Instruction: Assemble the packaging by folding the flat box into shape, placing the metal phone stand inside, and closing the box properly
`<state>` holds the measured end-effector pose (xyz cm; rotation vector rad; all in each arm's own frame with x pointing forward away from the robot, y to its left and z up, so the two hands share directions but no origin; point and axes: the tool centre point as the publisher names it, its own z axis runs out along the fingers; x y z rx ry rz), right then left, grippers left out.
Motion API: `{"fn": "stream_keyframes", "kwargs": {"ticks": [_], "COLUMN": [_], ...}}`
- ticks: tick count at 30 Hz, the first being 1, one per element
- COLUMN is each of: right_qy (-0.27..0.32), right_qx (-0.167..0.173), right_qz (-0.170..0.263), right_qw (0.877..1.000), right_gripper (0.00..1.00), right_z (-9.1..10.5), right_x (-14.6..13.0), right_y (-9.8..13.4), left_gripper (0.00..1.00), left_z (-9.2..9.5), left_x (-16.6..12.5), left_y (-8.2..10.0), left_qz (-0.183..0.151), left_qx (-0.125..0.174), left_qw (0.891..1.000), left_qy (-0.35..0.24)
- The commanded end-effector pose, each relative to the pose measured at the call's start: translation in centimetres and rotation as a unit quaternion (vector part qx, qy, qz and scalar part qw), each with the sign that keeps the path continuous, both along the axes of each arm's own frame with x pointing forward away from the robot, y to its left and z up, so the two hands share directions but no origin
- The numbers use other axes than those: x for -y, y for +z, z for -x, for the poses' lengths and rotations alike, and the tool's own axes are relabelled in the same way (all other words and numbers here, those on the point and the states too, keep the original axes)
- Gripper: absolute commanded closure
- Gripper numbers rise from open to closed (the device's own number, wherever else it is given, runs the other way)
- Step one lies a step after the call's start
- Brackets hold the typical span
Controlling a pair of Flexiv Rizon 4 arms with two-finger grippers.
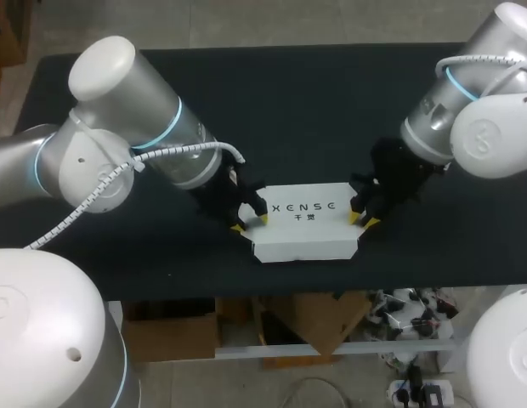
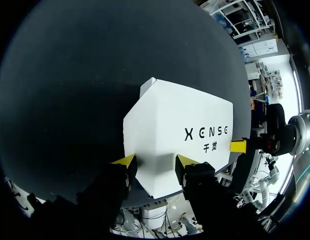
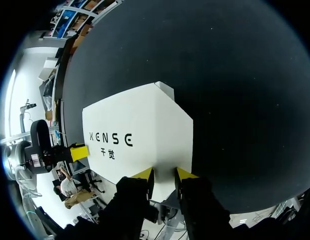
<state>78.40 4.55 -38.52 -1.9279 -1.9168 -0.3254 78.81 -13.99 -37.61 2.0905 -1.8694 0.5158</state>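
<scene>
A white box (image 1: 306, 223) with dark lettering on its top lies folded and closed on the black table (image 1: 314, 102), near the front edge. My left gripper (image 1: 250, 223) is at the box's left end; in the left wrist view the box (image 2: 180, 125) narrows between the gripper's (image 2: 156, 160) fingers, and both yellow tips touch it. My right gripper (image 1: 364, 221) is at the right end. There a ridge of the box (image 3: 140, 125) runs between the right gripper's (image 3: 165, 173) close-set fingers. No metal phone stand is visible in any view.
The table's front edge (image 1: 331, 287) runs just in front of the box. Dark table surface stretches behind the box and out to both sides. Each wrist view shows the other arm's yellow tip beyond the far end of the box.
</scene>
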Motion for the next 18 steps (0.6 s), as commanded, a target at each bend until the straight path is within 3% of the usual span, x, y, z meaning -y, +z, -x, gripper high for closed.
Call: {"fn": "stream_keyframes", "kwargs": {"ticks": [1, 10, 13, 18], "right_qy": [0.002, 0.002, 0.002, 0.002], "right_qx": [-0.003, -0.003, -0.003, -0.003], "right_qz": [-0.002, -0.002, -0.002, -0.002], "right_qw": [1.000, 1.000, 1.000, 1.000], "right_gripper": [0.71, 0.76, 0.66, 0.69], "right_z": [-0.10, -0.10, -0.10, -0.10], "right_x": [-0.02, -0.02, -0.02, -0.02], "right_y": [-0.11, -0.11, -0.11, -0.11], "left_gripper": [0.50, 0.49, 0.49, 0.44], "left_z": [-0.29, -0.29, -0.29, -0.29], "left_x": [0.27, 0.27, 0.27, 0.27], "left_y": [-0.31, -0.31, -0.31, -0.31], "left_qz": [-0.001, -0.001, -0.001, -0.001], "left_qx": [-0.002, -0.002, -0.002, -0.002], "left_qw": [1.000, 1.000, 1.000, 1.000], "left_qy": [-0.001, -0.001, -0.001, -0.001]}}
